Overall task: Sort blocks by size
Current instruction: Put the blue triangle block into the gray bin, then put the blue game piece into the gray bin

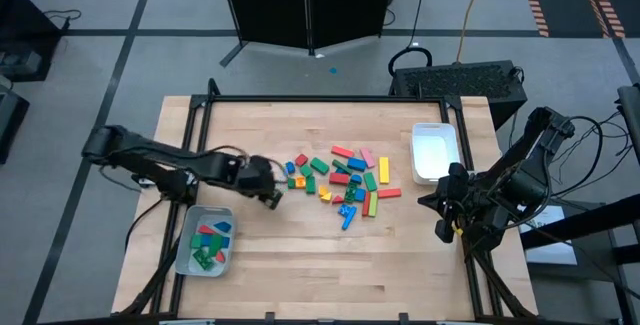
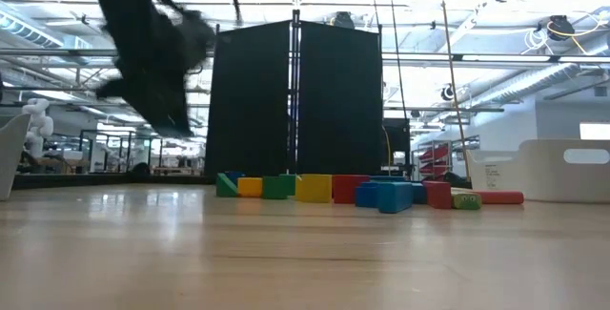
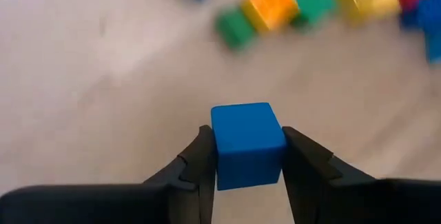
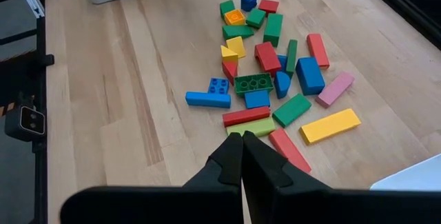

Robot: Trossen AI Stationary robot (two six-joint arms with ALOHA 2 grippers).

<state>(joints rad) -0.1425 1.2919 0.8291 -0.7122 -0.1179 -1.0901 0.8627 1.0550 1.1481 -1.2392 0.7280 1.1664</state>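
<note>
A small blue cube (image 3: 247, 145) sits clamped between the 2 dark fingers (image 3: 195, 165) of the left end effector (image 1: 270, 193), the fingers part-way closed and pressed flat on 2 opposite faces of the cube, its upper and front faces showing. That end effector hangs above bare wood just left of the scattered blocks (image 1: 342, 180), clear of the worktop (image 1: 300, 255) in the low view. The scatter lies near the middle of the worktop, a loose spread of red, green, blue, yellow, orange and pink pieces, some short, some long bars such as a yellow bar (image 4: 329, 125) and a pink bar (image 4: 335, 89) at its right-hand side. An L-shaped blue studded block (image 4: 209, 95) lies at the near edge of the scatter. Wide open wood surrounds the scatter on the near side and to the left. A pale tray (image 1: 204, 242) near the front-left corner already holds several blocks, green, red and blue; a second pale tray (image 1: 436, 152) stands at the right, close to the back edge. The right end effector (image 1: 443, 227) waits above the right-hand part of the worktop, its fingers (image 4: 231, 156) fully together and gripping nothing.
</note>
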